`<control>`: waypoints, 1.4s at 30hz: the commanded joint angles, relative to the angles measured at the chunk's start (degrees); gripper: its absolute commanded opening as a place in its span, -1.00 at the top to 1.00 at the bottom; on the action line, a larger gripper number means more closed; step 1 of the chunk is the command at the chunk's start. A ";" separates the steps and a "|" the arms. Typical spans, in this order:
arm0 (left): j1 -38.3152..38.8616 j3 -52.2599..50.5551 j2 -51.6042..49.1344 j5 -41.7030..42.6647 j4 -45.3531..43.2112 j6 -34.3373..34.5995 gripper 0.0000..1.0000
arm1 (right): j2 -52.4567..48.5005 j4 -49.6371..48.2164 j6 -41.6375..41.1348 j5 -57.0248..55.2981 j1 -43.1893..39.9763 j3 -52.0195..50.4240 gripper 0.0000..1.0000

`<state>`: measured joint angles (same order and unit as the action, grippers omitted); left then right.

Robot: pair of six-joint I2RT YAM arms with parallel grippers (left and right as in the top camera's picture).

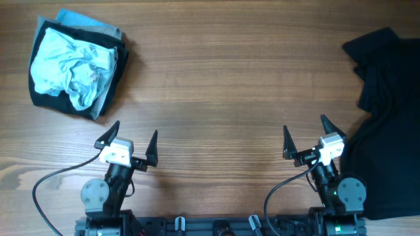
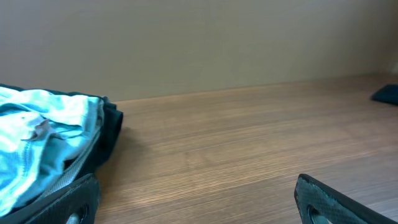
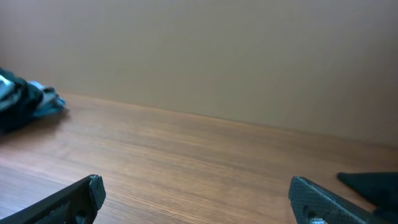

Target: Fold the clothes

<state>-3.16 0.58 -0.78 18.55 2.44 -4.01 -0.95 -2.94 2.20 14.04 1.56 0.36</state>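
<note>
As the wooden table (image 1: pixel 216 78) fills the overhead view, the black T-shirt (image 1: pixel 387 131) lies crumpled and unfolded along its right side, running out of frame to the right. A stack of folded garments (image 1: pixel 75 69) sits well apart from the T-shirt, across the table at the far left. It has dark cloth underneath, grey-blue showing at the edges and a rumpled pale blue piece on top.

The right gripper (image 1: pixel 304 124) is just beside the T-shirt's left edge, with its base close against the fabric. Its jaws are spread wide with nothing between them, and they point away from the robot over bare wood. In the right wrist view a dark tip of the T-shirt shows just past the right-hand jaw. The left gripper (image 1: pixel 136 128) is well apart from the T-shirt, and its jaws are also spread wide and hold nothing. In the left wrist view the stack lies ahead and to the left of them.
</note>
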 commanded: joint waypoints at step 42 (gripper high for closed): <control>-0.11 65.07 -59.30 1.11 50.31 8.57 -1.00 | -96.59 32.15 -29.51 -22.10 -21.09 69.40 -0.81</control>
<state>-3.16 64.51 -60.07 18.44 52.75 3.81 -92.40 31.11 -24.29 -7.22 -14.57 69.10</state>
